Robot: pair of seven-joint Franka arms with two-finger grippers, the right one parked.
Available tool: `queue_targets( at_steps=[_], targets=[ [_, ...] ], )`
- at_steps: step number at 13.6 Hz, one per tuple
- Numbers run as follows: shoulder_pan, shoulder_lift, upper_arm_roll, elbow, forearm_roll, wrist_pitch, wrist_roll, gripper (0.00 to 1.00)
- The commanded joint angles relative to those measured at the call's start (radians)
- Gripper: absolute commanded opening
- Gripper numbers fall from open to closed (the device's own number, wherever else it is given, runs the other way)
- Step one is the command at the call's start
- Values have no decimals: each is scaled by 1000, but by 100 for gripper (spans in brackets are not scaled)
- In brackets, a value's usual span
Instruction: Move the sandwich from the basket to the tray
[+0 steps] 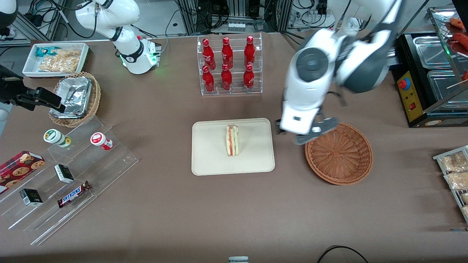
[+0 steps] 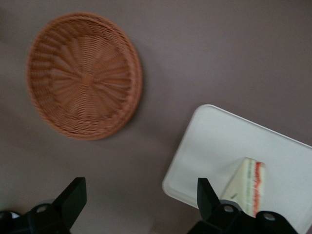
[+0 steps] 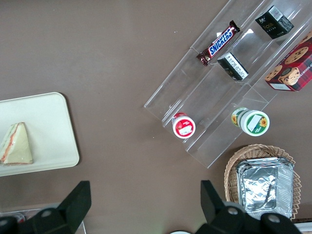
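The sandwich [image 1: 232, 140] stands on its edge in the middle of the cream tray [image 1: 212, 153], filling stripe upward. The reddish-brown wicker basket [image 1: 340, 153] sits beside the tray, toward the working arm's end, and holds nothing. My left gripper [image 1: 292, 136] hangs above the table over the gap between tray and basket, open and empty. In the left wrist view the gripper [image 2: 139, 195] is open over bare table, with the basket [image 2: 84, 75], the tray [image 2: 219, 141] and the sandwich [image 2: 248, 185] in sight. The right wrist view shows the sandwich [image 3: 17, 145] on the tray [image 3: 48, 126].
A clear rack of red bottles [image 1: 228, 65] stands farther from the front camera than the tray. A clear stepped shelf of snacks [image 1: 69, 175] and a tan basket with a foil container [image 1: 75, 98] lie toward the parked arm's end. A food warmer [image 1: 431, 80] stands at the working arm's end.
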Motion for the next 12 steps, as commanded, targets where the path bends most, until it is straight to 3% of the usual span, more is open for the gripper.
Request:
queue_targets(
  at_steps=[1, 3, 7, 12],
  targets=[
    [110, -159, -10, -144, -13, -52, 154, 100],
    [197, -260, -10, -218, -20, -55, 306, 100],
    [346, -331, -10, -210, -43, -158, 598, 100],
    [404, -331, -10, -129, -43, -250, 757, 100]
  ],
)
